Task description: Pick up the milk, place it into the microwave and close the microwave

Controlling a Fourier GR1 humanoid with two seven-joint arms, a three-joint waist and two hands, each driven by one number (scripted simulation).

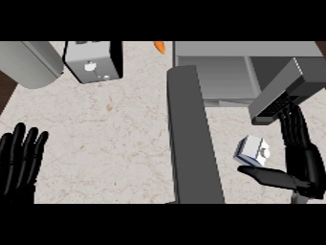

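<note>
A small white and blue milk carton [254, 149] stands on the counter, right of the open microwave door [193, 139], a long dark grey panel reaching toward me. The microwave [222, 72] sits at the back right with its cavity showing. My right hand [308, 174] is open just right of the carton, with straight fingers pointing away from me and the thumb stretched left below the carton. I cannot tell whether it touches the carton. My left hand [14, 162] rests open at the lower left, fingers up.
A grey boxy part [296, 86] lies over the microwave's right front, just beyond my right fingertips. At the back left stand a large grey rounded object [20, 62] and a dark box with a white face [91, 64]. An orange tip [159, 46] shows at the back.
</note>
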